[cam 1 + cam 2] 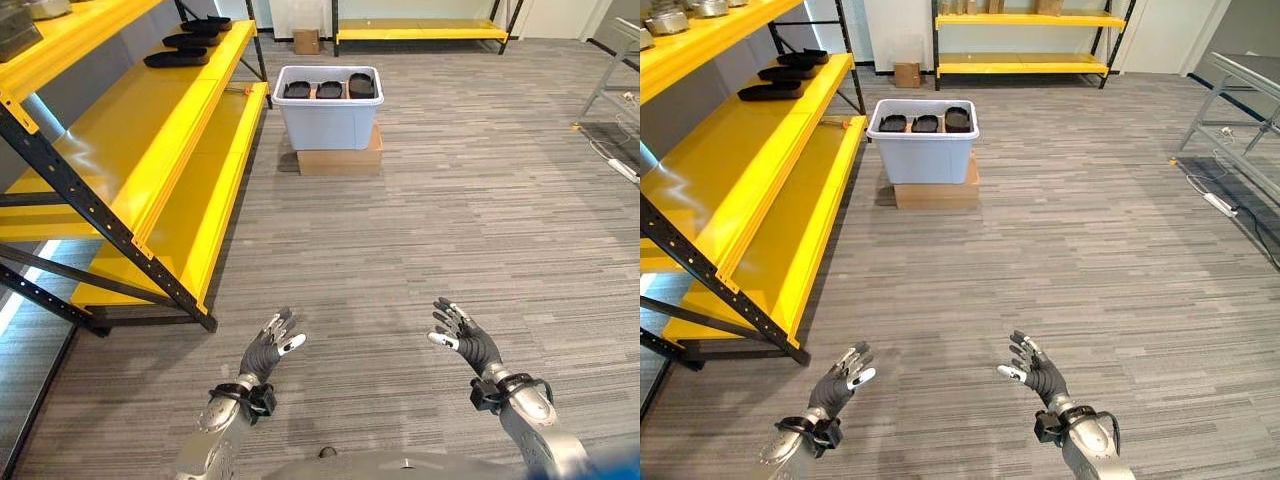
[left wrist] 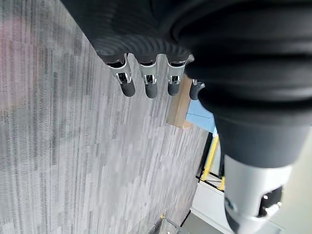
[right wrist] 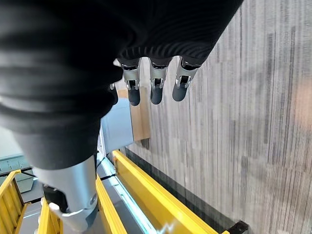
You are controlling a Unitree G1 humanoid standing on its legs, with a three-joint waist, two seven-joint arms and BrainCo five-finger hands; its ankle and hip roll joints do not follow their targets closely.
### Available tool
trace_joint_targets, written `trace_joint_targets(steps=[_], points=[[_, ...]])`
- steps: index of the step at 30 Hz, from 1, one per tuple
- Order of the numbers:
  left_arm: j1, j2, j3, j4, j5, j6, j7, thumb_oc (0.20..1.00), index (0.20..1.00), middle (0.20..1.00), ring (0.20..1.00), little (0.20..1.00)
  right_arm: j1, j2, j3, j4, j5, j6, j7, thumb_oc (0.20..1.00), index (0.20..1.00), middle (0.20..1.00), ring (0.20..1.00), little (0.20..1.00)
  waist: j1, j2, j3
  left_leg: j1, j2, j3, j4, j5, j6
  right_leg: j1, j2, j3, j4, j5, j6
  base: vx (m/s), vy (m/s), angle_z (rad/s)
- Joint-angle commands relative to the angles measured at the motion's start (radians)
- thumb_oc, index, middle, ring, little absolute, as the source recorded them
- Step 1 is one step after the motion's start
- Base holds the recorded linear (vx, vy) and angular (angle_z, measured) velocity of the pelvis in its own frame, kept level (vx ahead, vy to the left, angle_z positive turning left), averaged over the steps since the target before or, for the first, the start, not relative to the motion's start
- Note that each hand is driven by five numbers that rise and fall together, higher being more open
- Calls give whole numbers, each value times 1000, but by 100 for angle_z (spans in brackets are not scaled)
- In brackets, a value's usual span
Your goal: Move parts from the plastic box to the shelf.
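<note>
Reaching: we hold both hands low in front of us, well short of the work, nothing in either.
Left hand (image 1: pixel 268 350): at 7 o'clock in the head view, fingers spread and relaxed, palm turned inward, over bare floor.
Right hand (image 1: pixel 464 340): at 5 o'clock, fingers fanned and straight, likewise empty.
Carpet floor (image 1: pixel 420 260): grey, flat-woven with fine streaks; it lies between us and everything we need.
Yellow shelf (image 1: pixel 150 160): running from 9 to 11 o'clock, smooth painted steel decks on black perforated uprights, hard and level.
Placed parts (image 1: pixel 178 58): flat black pieces already on the middle deck near 11 o'clock, lying in a row.
Plastic box (image 1: pixel 328 110): at 12 o'clock, a pale grey-blue bin with a rolled rim and smooth tapering walls, just beside the shelf's far end.
Cardboard carton (image 1: pixel 338 160): a brown carton under the box, raising it off the floor.
Black parts (image 1: pixel 329 90): three dark rounded shapes side by side at the top of the box, matte, with moulded edges.
Handling: we judge them stiff and fairly light, probably moulded plastic or rubber, not fragile; the matte skin should grip well.
Hold: we would pinch each across its long edges, thumb against fingers.
</note>
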Motion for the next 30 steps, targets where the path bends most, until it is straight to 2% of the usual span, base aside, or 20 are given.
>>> trace_joint_targets(steps=[1, 4, 5, 7, 8, 9, 10, 11, 12, 13, 14, 16, 17, 18, 20, 21, 23, 27, 28, 30], points=[[-35, 12, 37, -48, 2, -64, 22, 1000, 1000, 1000, 1000, 1000, -40, 11, -1, 5, 40, -48, 3, 1000, 1000, 1000, 1000, 1000, 19, -27, -33, -53, 42, -18, 172, -100, -36, -108, -162, 26, 238, 82, 150, 34, 99, 16], [-34, 14, 47, -54, 5, -64, 25, 1000, 1000, 1000, 1000, 1000, -43, 19, 2, 9, 37, -47, 2, 1000, 1000, 1000, 1000, 1000, 17, -26, -18, -48, 28, -22, 189, -116, -16, -153, -175, 40, 334, 111, 155, 36, 202, 14], [-46, 20, 44, -63, 13, -64, 34, 1000, 1000, 1000, 1000, 1000, -43, 29, 15, -2, 35, -48, 1, 1000, 1000, 1000, 1000, 1000, 7, -14, 23, -26, 7, -41, 210, -132, 17, -258, -171, 74, 566, 242, 142, 55, 301, 18], [-52, 22, 41, -60, 18, -64, 34, 1000, 1000, 1000, 1000, 1000, -48, 31, 18, 4, 35, -48, 1, 1000, 1000, 1000, 1000, 1000, 5, -6, 34, -16, 12, -37, 206, -135, 22, -295, -163, 63, 613, 228, 136, 89, 215, 20], [-57, 22, 44, -55, 27, -64, 36, 1000, 1000, 1000, 1000, 1000, -53, 32, 20, 7, 35, -48, 0, 1000, 1000, 1000, 1000, 1000, -10, 6, 38, 25, 13, -46, 176, -141, 29, -371, -110, 47, 618, 182, 125, 260, 86, -9], [-61, 18, 51, -58, 20, -69, 37, 1000, 1000, 1000, 1000, 1000, -62, 26, 23, -5, 29, -55, 0, 1000, 1000, 1000, 1000, 1000, -28, 5, 48, 68, 3, -55, 151, -156, 29, -430, -71, 36, 535, 159, 121, 436, 41, -28], [-70, 10, 54, -45, 20, -75, 38, 1000, 1000, 1000, 1000, 1000, -67, 25, 22, 1, 21, -66, -6, 1000, 1000, 1000, 1000, 1000, -39, -12, 50, 100, -17, -69, 134, -181, 19, -446, -89, 18, 362, 175, 127, 423, -56, -25], [-73, 6, 54, -38, 21, -78, 38, 1000, 1000, 1000, 1000, 1000, -71, 27, 24, 8, 20, -67, -8, 1000, 1000, 1000, 1000, 1000, -48, -14, 53, 122, -16, -78, 122, -190, 11, -452, -99, 17, 274, 195, 135, 506, -138, 42], [-81, 0, 54, -24, 19, -86, 47, 1000, 1000, 1000, 1000, 1000, -78, 34, 24, 4, 26, -69, -19, 1000, 1000, 1000, 1000, 1000, -71, -11, 67, 178, 0, -100, 108, -217, -14, -469, -109, 35, 139, 260, 162, 529, -152, 85], [-78, -7, 52, -21, 24, -88, 54, 1000, 1000, 1000, 1000, 1000, -80, 29, 21, -13, 11, -65, -26, 1000, 1000, 1000, 1000, 1000, -81, -11, 68, 225, 15, -106, 99, -242, -27, -473, -111, 32, 95, 294, 176, 434, -123, 79], [-78, -8, 51, -21, 24, -88, 54, 1000, 1000, 1000, 1000, 1000, -80, 29, 21, -14, 11, -65, -26, 1000, 1000, 1000, 1000, 1000, -81, -10, 69, 227, 17, -106, 98, -242, -27, -471, -110, 31, 94, 294, 176, 434, -164, 47], [-90, -28, 32, 1, 27, -86, 59, 1000, 1000, 1000, 1000, 1000, -85, 28, 8, -12, 11, -66, -31, 1000, 1000, 1000, 1000, 1000, -95, -13, 40, 283, 44, -123, 77, -261, -44, -459, -101, 22, 126, 309, 160, 423, -217, 33], [-104, -38, 14, 10, 14, -87, 66, 1000, 1000, 1000, 1000, 1000, -93, 21, 6, -8, 23, -71, -38, 1000, 1000, 1000, 1000, 1000, -110, 2, 18, 278, 83, -136, 100, -241, -61, -469, -77, 16, 157, 307, 145, 295, -186, 56], [-104, -38, 14, 10, 14, -87, 66, 1000, 1000, 1000, 1000, 1000, -93, 20, 6, -8, 23, -71, -38, 1000, 1000, 1000, 1000, 1000, -112, 5, 16, 276, 86, -137, 100, -243, -62, -471, -76, 13, 159, 305, 144, 290, -202, 89], [-107, -38, 3, -2, 0, -85, 67, 1000, 1000, 1000, 1000, 1000, -96, 12, 1, -12, 25, -72, -40, 1000, 1000, 1000, 1000, 1000, -119, 19, 8, 271, 118, -145, 128, -218, -78, -487, -56, -7, 210, 266, 130, 283, -184, 68], [-117, -40, -11, -7, -12, -84, 68, 1000, 1000, 1000, 1000, 1000, -103, 2, 3, -10, 33, -77, -43, 1000, 1000, 1000, 1000, 1000, -122, 32, 4, 254, 146, -153, 174, -160, -96, -501, -27, -16, 267, 225, 108, 346, -237, 37], [-134, -37, -23, -16, -21, -87, 69, 1000, 1000, 1000, 1000, 1000, -113, -13, 3, -13, 30, -80, -41, 1000, 1000, 1000, 1000, 1000, -125, 41, 7, 228, 166, -163, 219, -82, -114, -509, 1, -20, 301, 186, 90, 292, -226, 31], [-166, -43, -33, -18, -39, -97, 81, 1000, 1000, 1000, 1000, 1000, -135, -35, 2, -12, 26, -88, -48, 1000, 1000, 1000, 1000, 1000, -122, 49, 4, 206, 198, -176, 259, 70, -135, -496, 49, -22, 306, 142, 59, 223, -184, -8], [-176, -47, -33, -15, -38, -99, 88, 1000, 1000, 1000, 1000, 1000, -137, -34, -2, -9, 32, -90, -53, 1000, 1000, 1000, 1000, 1000, -119, 46, 2, 182, 199, -173, 312, 115, -139, -479, 58, -21, 293, 131, 46, 199, -196, -36], [-184, -49, -30, -29, -44, -99, 92, 1000, 1000, 1000, 1000, 1000, -130, -40, -16, -15, 37, -96, -67, 1000, 1000, 1000, 1000, 1000, -106, 27, 16, 75, 192, -148, 540, 206, -147, -409, 67, -11, 255, 109, 9, 210, -276, 3]])
